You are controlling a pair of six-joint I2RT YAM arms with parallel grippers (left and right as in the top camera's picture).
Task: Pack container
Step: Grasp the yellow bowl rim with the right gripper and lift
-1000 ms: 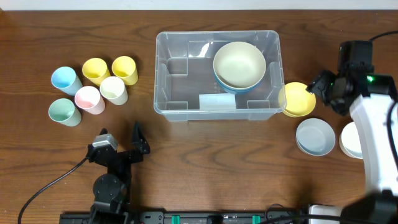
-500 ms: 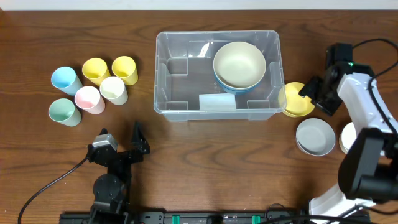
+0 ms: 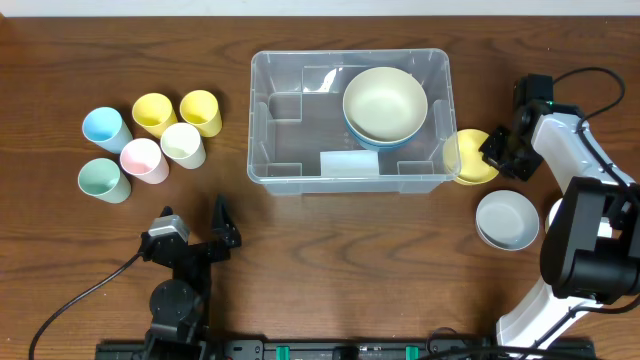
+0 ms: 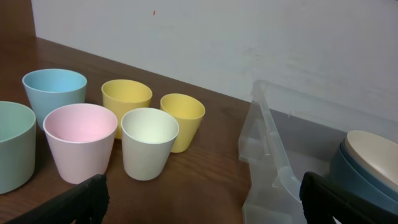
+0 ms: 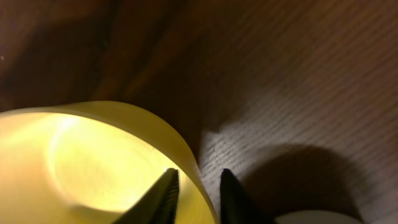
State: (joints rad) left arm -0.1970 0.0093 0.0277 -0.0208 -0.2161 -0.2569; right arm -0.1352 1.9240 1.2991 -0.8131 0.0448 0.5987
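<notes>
Right tool [image 5: 198, 183] has slid in closer to the container since a second ago, nudging the yellow bowl [image 3: 466, 160] left. Tabletop [image 3: 350, 260] has the clear container [image 3: 262, 120] center-back, with 2 stacked bowls [image 3: 385, 102] in its right half. Right tool's straddling the yellow bowl's rim, right up against the container's right wall. Left tool [image 4: 208, 198] is spread apart, near 6 cups [image 3: 150, 140].

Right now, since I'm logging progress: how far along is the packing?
Done: two stacked bowls sit in the bin. In hand: the right gripper straddles the rim of the yellow bowl beside the bin; whether it has clamped is unclear. Left: that bowl, a grey bowl, a white bowl and six cups, which stand on the table near the open left gripper.
</notes>
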